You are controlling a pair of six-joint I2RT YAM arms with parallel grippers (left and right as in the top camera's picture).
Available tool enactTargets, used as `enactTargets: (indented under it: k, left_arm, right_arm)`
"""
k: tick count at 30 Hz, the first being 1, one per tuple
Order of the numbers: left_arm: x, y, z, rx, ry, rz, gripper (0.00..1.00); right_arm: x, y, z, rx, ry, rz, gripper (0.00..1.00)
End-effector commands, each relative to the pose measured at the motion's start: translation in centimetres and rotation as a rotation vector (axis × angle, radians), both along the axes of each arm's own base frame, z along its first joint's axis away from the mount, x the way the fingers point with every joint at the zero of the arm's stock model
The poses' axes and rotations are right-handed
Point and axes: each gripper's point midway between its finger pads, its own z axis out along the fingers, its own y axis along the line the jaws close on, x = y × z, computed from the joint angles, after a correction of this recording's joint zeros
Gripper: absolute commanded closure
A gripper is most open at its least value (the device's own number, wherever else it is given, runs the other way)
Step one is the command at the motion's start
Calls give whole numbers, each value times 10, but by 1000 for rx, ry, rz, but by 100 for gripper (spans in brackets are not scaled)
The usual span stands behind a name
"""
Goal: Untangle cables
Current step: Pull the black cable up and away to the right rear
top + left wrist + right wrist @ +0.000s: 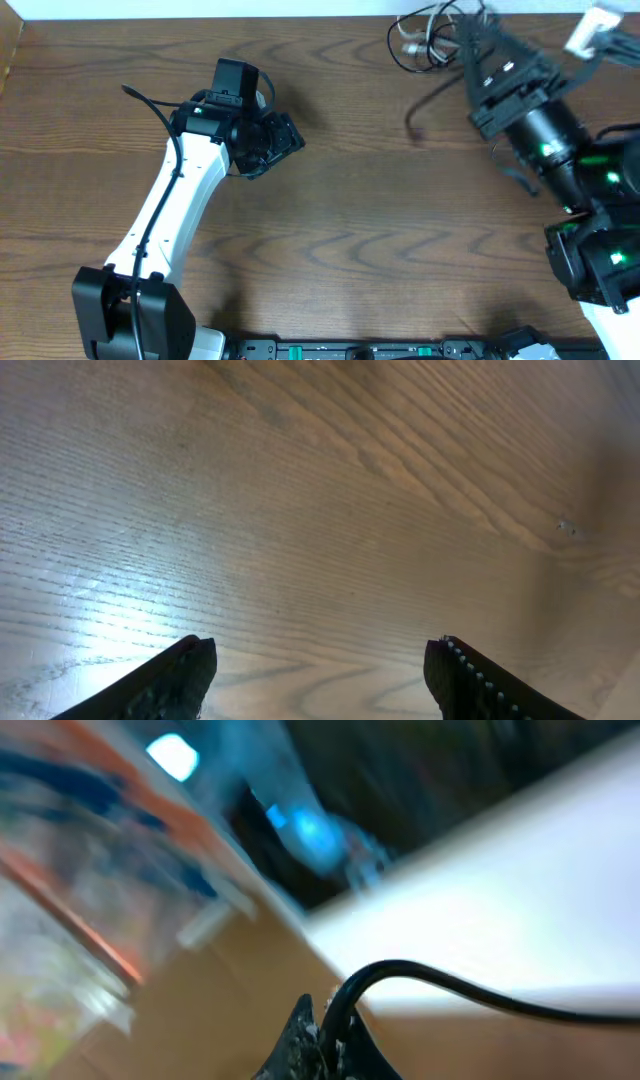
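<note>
Closest to your right wrist camera is the right pincer (325, 1042). Its two tips are pressed together on a black cable (440, 982). This cable rises out of the tips, bends in a smooth arc and goes to the right edge of the view. It looks thin, round and a little glossy. The background behind it is blurred, so you cannot read more there.

From overhead, you find the cables (425, 40) on the far right part of the desk (350, 200), close to its back edge and just at the tip of the right pincer. They make a small, loose bundle of thin loops. Most loops are black, and a white cable (410, 45) is mixed among them. How the loops cross each other is too small to tell. One black strand leaves the bundle toward the near side and ends in a small dark plug (413, 128). It is smeared, so you cannot tell if it touches the desk.

Your left pincer (272, 140) is well apart from the bundle, over the left half of the desk. In its wrist view the fingers (185, 672) stand wide apart, with only bare wood grain between them.
</note>
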Motion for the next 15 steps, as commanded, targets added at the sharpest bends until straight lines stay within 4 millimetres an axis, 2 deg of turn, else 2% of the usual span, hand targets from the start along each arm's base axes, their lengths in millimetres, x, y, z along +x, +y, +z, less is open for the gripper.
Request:
enactTargets:
  k: [1,3,6,8,9,10,12,15]
  left_arm:
    - [1,7,-6,25,22,59,29]
    - [1,7,-5,18,28,74,28]
    - [1,6,-6,18,30,75,28]
    - [0,7,-6,19,34,75,29]
    - [-1,7,-6,19,35,75,28]
    - [-1,7,-6,20,37,75,29]
    - [-1,7,-6,20,37,75,29]
    - [-1,7,-6,20,37,75,28]
  right_arm:
    - [24,27,-56,-1,223,52,99]
    - [24,39,-48,58,222,121,99]
    - [6,44,14,136,-38,237,99]
    - [-17,32,60,189,-256,258,98]
    - [-29,24,79,211,-345,252,98]
    - [-36,17,89,226,-392,238,98]
    - [-48,1,101,229,-425,182,98]
    - [-44,3,86,155,-377,153,99]
